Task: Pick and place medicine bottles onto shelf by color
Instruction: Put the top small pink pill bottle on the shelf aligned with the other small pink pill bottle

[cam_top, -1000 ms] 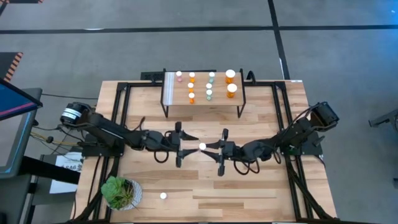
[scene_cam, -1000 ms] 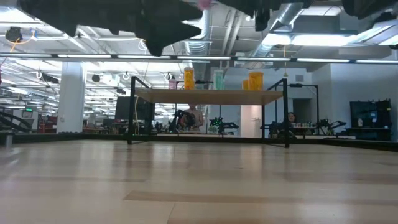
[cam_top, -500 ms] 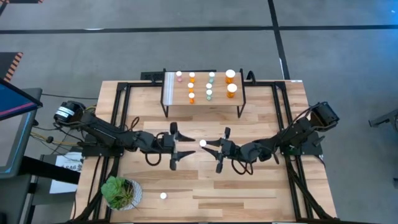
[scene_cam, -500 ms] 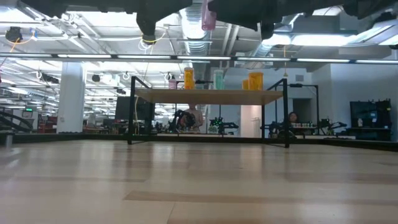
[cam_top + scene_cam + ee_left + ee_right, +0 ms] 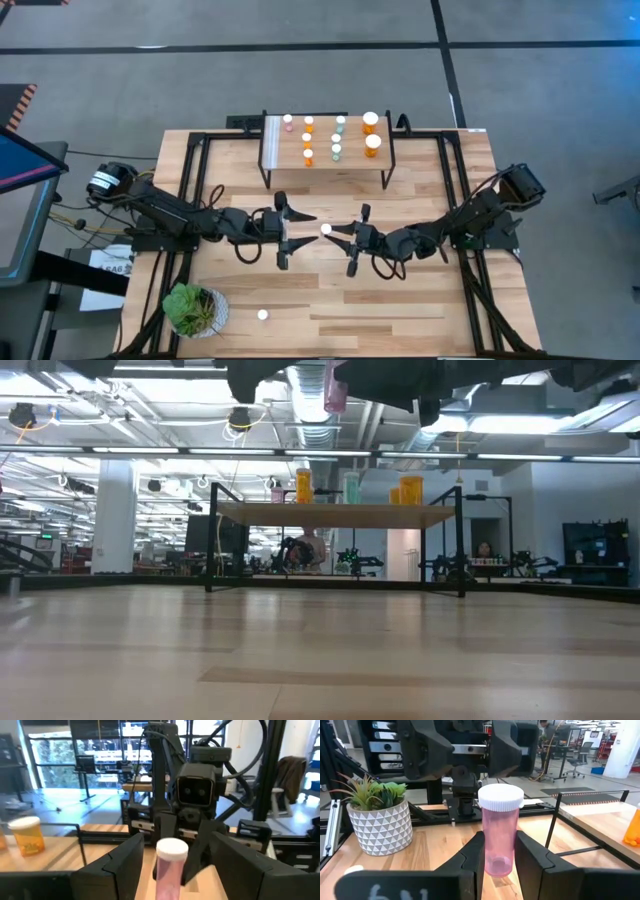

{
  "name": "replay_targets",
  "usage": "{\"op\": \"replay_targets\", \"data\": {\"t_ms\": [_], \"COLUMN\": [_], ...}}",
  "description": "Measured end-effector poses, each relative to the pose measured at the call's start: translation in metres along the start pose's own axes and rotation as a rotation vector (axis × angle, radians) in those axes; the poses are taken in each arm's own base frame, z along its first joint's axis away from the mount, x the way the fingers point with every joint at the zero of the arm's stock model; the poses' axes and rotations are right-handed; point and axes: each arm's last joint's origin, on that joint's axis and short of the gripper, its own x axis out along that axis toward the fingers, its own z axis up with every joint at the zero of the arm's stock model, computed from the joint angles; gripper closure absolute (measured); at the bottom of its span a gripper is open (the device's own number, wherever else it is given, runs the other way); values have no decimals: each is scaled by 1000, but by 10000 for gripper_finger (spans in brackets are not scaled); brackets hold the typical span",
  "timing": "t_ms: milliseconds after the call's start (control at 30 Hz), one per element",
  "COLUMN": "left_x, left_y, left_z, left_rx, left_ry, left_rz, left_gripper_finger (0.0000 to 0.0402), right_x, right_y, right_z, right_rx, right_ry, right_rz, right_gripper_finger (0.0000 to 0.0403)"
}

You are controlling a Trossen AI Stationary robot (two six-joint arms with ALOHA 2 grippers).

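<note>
My right gripper (image 5: 332, 233) is shut on a pink medicine bottle (image 5: 500, 827) with a white cap, high above the table's middle; the bottle also shows in the low view (image 5: 335, 388). My left gripper (image 5: 295, 233) is open and empty just to the bottle's left, its fingers wide apart in the left wrist view (image 5: 175, 847). The shelf (image 5: 380, 160) stands at the far middle, holding one pink, several orange and three green bottles upright on their bases. One more bottle (image 5: 262, 315) rests on the table near the front. My right gripper pinches the pink bottle's lower body (image 5: 499, 857) between its two fingers (image 5: 470, 860). The fingers come level from the table's right side. The bottle stands upright in the hold, cap up, lifted well clear of the table.
A green potted plant (image 5: 195, 308) in a white pot stands at the near left corner. Two wider orange bottles (image 5: 371, 133) take up the shelf's right end. Black frame rails run along the table's left and right sides.
My left gripper has risen a little beside the pink bottle. The bottle stays upright in my right gripper, which has barely moved.
</note>
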Motion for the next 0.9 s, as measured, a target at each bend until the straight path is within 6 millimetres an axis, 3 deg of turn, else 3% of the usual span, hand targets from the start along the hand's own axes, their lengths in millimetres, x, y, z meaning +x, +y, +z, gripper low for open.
{"op": "replay_targets", "data": {"t_ms": [367,667,900], "left_x": [5,14,23], "left_y": [-3,-6,-10], "left_z": [7,25,22], "left_rx": [43,70,107], "left_ry": [36,74,183], "left_rz": [50,47,69], "left_gripper_finger": [133,131,131], "right_x": [0,1,2], "right_y": [0,-1,-2], "right_z": [0,0,-1], "right_rx": [1,1,4], "right_ry": [0,0,5], "right_rz": [0,-5,-8], "right_gripper_finger": [301,300,300]}}
